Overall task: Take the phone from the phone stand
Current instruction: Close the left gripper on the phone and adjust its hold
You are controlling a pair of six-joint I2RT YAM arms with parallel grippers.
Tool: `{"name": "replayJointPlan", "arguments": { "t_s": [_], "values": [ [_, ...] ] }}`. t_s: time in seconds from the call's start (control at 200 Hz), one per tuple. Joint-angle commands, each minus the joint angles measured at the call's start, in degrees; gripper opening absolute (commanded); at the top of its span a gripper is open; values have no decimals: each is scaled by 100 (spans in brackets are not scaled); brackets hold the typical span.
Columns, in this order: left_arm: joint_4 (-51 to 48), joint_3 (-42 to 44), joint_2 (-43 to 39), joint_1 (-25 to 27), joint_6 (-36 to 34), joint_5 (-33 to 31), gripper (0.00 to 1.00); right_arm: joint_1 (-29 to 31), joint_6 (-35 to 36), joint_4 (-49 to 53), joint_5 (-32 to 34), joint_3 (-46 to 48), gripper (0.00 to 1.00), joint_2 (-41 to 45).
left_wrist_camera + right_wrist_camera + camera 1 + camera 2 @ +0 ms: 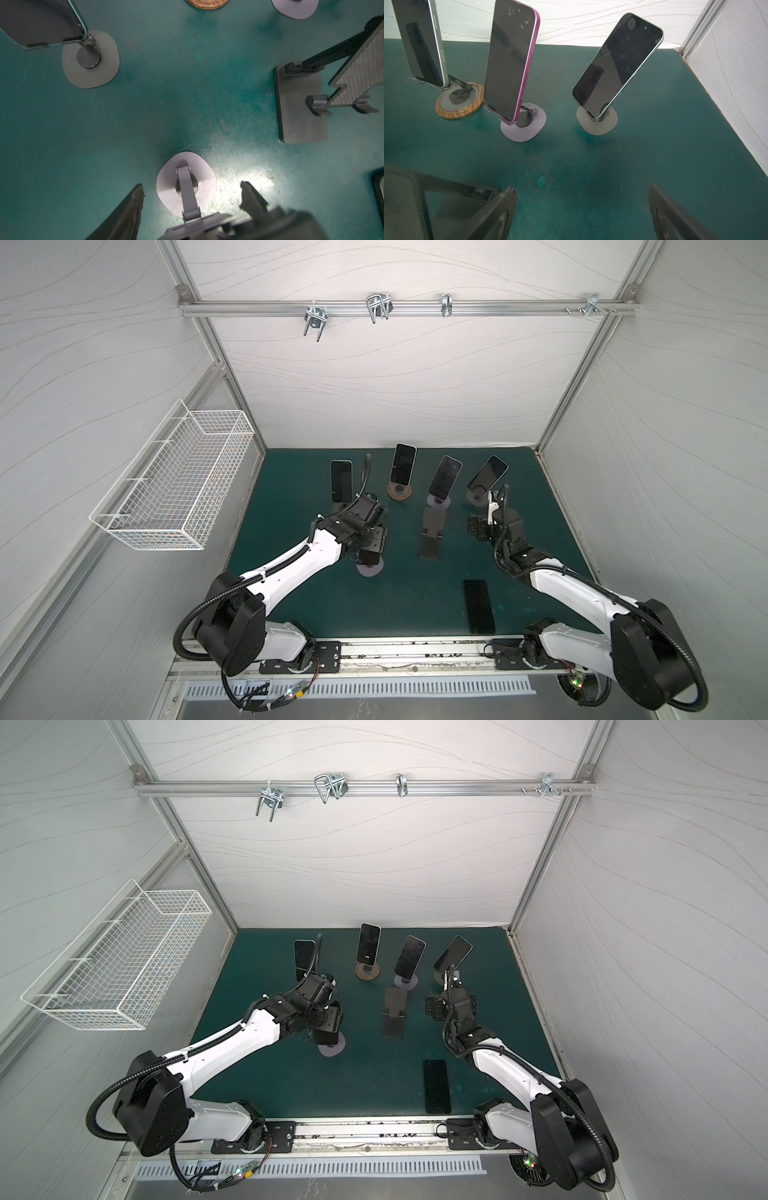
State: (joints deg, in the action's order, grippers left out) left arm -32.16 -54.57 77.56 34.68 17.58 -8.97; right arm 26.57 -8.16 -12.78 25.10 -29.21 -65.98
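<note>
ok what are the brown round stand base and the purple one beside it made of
Brown base: wood or wood-print rim, grain lines show, around a matte grey disc. Purple base: smooth, matte, no grain; painted metal or plastic, can't tell which.

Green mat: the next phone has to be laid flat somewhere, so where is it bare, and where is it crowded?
Widest bare patch: the front middle of the mat, bordered by the purple stand base, the empty black stand and the flat phone. A strip beside the right wall is bare too. Crowded: the back row of four phones on stands.
</note>
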Motion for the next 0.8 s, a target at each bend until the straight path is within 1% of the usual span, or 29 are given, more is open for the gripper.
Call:
{"name": "replayJointPlan", "arguments": {
  "t_s": [0.0,0.21,0.515,0.695,0.795],
  "values": [
    [121,-290,-140,30,-204,-92,69,33,-29,73,85,-164,99,-60],
    [421,-168,-42,-70,-208,-119,69,33,-30,65,81,-155,99,-47],
    [447,-65,-13,-145,41,183,74,33,-42,3,100,-85,99,40],
    [456,30,-30,-141,124,229,78,33,-34,3,82,-85,99,32],
    [425,10,-30,-141,142,169,82,33,-33,3,76,-72,99,45]
  ]
}}
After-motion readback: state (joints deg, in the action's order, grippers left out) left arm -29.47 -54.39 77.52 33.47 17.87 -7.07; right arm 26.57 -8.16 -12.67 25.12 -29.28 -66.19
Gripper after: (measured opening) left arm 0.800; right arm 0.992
